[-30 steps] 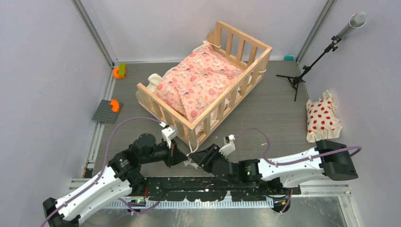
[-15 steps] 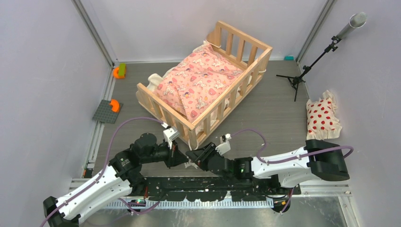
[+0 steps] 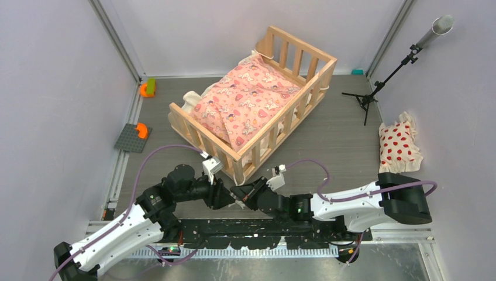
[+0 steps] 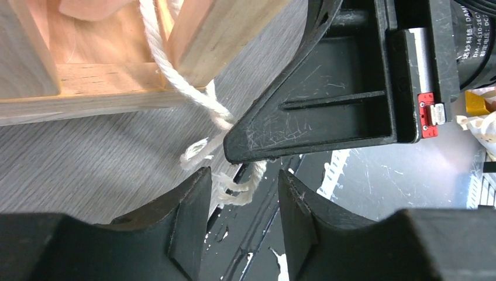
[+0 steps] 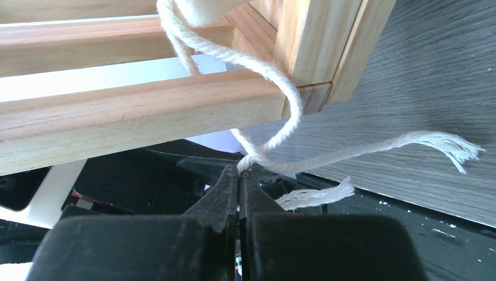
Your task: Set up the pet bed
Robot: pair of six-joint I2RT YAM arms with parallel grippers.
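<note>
Cream twisted cord (image 5: 295, 108), frayed ends, by pale slatted-wood pet bed (image 5: 146, 111)

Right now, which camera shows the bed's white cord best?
Right wrist: the cord runs clear from the pet bed to its frayed ends. Left wrist shows part, behind the right gripper. Top view barely shows it.

Slatted wooden pet bed (image 3: 177, 119), upright, diagonal
</note>
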